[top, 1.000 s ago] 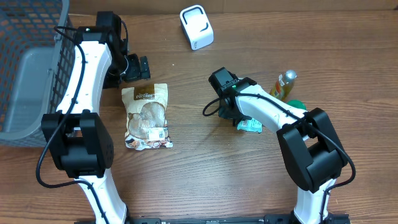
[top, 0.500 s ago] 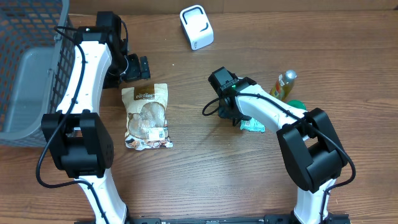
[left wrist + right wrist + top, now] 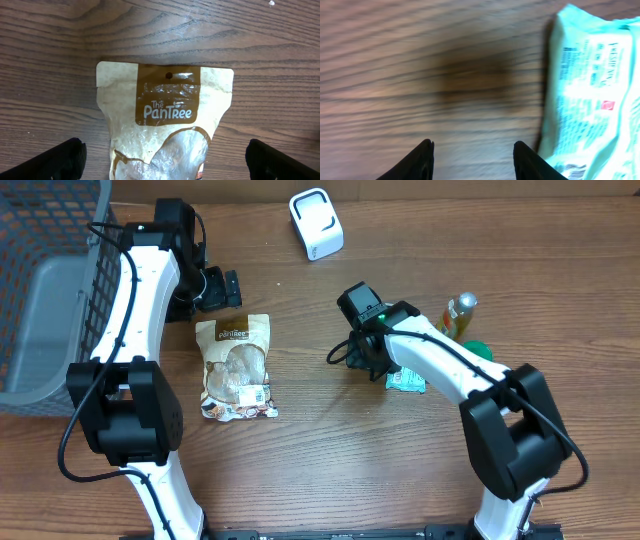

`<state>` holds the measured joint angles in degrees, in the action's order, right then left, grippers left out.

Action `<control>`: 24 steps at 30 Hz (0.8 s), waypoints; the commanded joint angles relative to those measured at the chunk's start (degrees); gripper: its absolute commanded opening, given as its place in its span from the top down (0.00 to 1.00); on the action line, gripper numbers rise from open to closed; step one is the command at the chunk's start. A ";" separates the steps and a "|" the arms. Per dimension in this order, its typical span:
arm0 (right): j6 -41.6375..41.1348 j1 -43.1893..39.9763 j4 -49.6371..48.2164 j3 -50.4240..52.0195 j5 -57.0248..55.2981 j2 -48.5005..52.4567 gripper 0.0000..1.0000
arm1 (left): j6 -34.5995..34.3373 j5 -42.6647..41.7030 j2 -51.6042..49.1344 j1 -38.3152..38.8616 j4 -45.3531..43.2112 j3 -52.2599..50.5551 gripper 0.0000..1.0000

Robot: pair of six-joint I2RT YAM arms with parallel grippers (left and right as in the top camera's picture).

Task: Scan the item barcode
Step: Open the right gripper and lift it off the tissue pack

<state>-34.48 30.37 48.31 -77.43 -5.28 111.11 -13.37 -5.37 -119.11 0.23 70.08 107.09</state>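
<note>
A beige and brown snack pouch (image 3: 236, 367) lies flat on the wooden table, label up; the left wrist view shows its top half (image 3: 167, 110). My left gripper (image 3: 218, 288) (image 3: 167, 162) hangs wide open just beyond the pouch's top edge, its fingers either side of the pouch and apart from it. A teal packet (image 3: 406, 381) (image 3: 592, 100) lies right of centre. My right gripper (image 3: 372, 365) (image 3: 475, 162) is open low over bare wood, with the packet just outside its right finger (image 3: 532, 162). A white scanner (image 3: 316, 223) stands at the back.
A dark wire basket (image 3: 40, 290) fills the far left. A small yellow bottle (image 3: 457, 315) and a green object (image 3: 480, 348) sit right of the teal packet. Bare wood lies between the pouch and the right gripper.
My right gripper's jaws have widened, and its wrist has shifted slightly to the right. The left arm and the pouch have not moved.
</note>
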 commanded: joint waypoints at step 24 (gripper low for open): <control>0.46 -0.09 -3.21 -1.01 11.82 -2.29 0.00 | 0.07 -0.42 1.46 -0.22 -0.04 0.96 0.00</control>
<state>-34.13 30.37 45.36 -77.49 6.17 110.19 -13.37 -5.37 -119.11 0.23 70.08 107.09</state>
